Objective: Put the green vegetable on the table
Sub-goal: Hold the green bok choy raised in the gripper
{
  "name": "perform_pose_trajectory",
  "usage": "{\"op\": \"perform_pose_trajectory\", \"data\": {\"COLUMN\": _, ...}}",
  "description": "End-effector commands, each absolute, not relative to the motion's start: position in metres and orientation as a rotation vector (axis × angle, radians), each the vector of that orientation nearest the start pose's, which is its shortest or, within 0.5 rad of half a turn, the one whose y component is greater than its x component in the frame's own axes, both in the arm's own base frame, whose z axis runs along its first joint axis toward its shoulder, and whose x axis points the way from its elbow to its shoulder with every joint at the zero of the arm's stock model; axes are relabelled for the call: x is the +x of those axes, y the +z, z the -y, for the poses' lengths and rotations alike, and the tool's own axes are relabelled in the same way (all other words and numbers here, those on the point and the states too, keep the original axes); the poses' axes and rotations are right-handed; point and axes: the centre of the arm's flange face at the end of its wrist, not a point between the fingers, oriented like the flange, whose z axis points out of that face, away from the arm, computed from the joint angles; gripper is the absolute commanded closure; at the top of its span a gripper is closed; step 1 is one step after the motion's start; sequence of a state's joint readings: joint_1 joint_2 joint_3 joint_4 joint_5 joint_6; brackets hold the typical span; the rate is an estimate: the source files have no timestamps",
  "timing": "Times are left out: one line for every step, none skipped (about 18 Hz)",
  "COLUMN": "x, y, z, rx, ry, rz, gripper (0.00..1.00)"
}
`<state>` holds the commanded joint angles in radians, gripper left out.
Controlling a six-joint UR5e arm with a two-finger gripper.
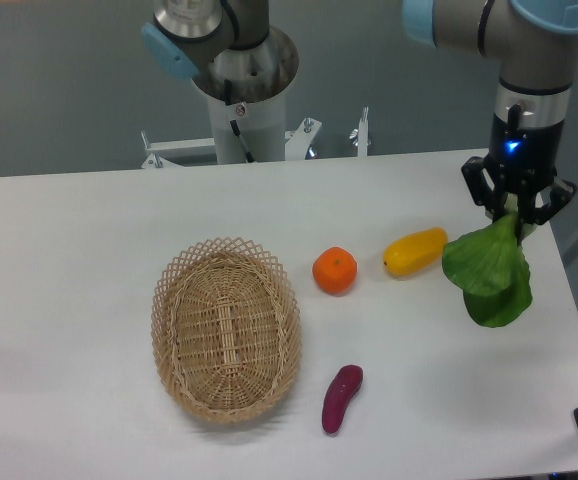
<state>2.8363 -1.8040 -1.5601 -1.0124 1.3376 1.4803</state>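
Setting: a grey wall behind a white table [89,230] that fills most of the frame; the robot's base column stands at the upper centre.

Gripper: the gripper [515,212] sits at the upper right of the frame, pointing down, its fingers closed on the pale stalk end of the green vegetable [489,272].

Green vegetable: it hangs directly below the gripper, at the right of the frame near the table's right edge, with the stalk up in the fingers and the broad dark leaves drooping down.

Long axis: roughly vertical, running from the gripper down toward the tabletop, with the leaves leaning slightly to the lower left.

Contact with table: I cannot tell whether the leaf tips touch the surface; the vegetable looks to be carried rather than resting.

Key relation: the white tabletop lies straight beneath the hanging leaves, so the release seems to call for a short descent, not a sideways move.

Neighbours: a yellow vegetable [416,251] lies just left of the leaves, an orange [334,270] further left, a purple vegetable [341,398] at lower centre, and a wicker basket [169,300] at centre left, well apart.

Risk: set down leaning left, the leaves might brush the yellow vegetable.
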Motion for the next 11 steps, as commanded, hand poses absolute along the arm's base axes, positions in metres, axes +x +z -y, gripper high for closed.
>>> {"op": "perform_pose_trajectory", "data": {"x": -0.5316, "y": 0.4301, "z": -0.3314, "rx": -2.799, "ry": 0.402, "rz": -0.356, "gripper": 0.67}}
{"op": "perform_pose_trajectory", "data": {"x": -0.5314, "y": 0.4293, "z": -0.3313, "rx": -2.8, "ry": 0.4, "rz": -0.358, "gripper": 0.67}}
{"op": "perform_pose_trajectory", "data": {"x": -0.5318, "y": 0.4308, "z": -0.3315, "rx": -2.799, "ry": 0.404, "rz": -0.356, "gripper": 0.67}}
{"op": "perform_pose_trajectory", "data": {"x": -0.5318, "y": 0.4309, "z": -0.3315, "rx": -2.799, "ry": 0.404, "rz": -0.356, "gripper": 0.67}}
{"op": "perform_pose_trajectory", "data": {"x": -0.5314, "y": 0.4293, "z": -0.3312, "rx": -2.802, "ry": 0.4, "rz": -0.355, "gripper": 0.67}}
{"op": "perform_pose_trajectory", "data": {"x": -0.5312, "y": 0.4285, "z": -0.3311, "rx": -2.802, "ry": 0.398, "rz": -0.353, "gripper": 0.67}}
{"op": "perform_pose_trajectory", "data": {"x": -0.5312, "y": 0.4285, "z": -0.3311, "rx": -2.802, "ry": 0.397, "rz": -0.351, "gripper": 0.67}}
{"op": "perform_pose_trajectory", "data": {"x": -0.5312, "y": 0.4285, "z": -0.3311, "rx": -2.802, "ry": 0.397, "rz": -0.351, "gripper": 0.67}}
{"op": "perform_pose_trajectory", "data": {"x": -0.5303, "y": 0.4269, "z": -0.3318, "rx": -2.803, "ry": 0.392, "rz": -0.348, "gripper": 0.67}}
{"op": "perform_pose_trajectory", "data": {"x": -0.5301, "y": 0.4254, "z": -0.3325, "rx": -2.805, "ry": 0.39, "rz": -0.348, "gripper": 0.67}}
{"op": "perform_pose_trajectory", "data": {"x": -0.5299, "y": 0.4245, "z": -0.3335, "rx": -2.805, "ry": 0.387, "rz": -0.348, "gripper": 0.67}}
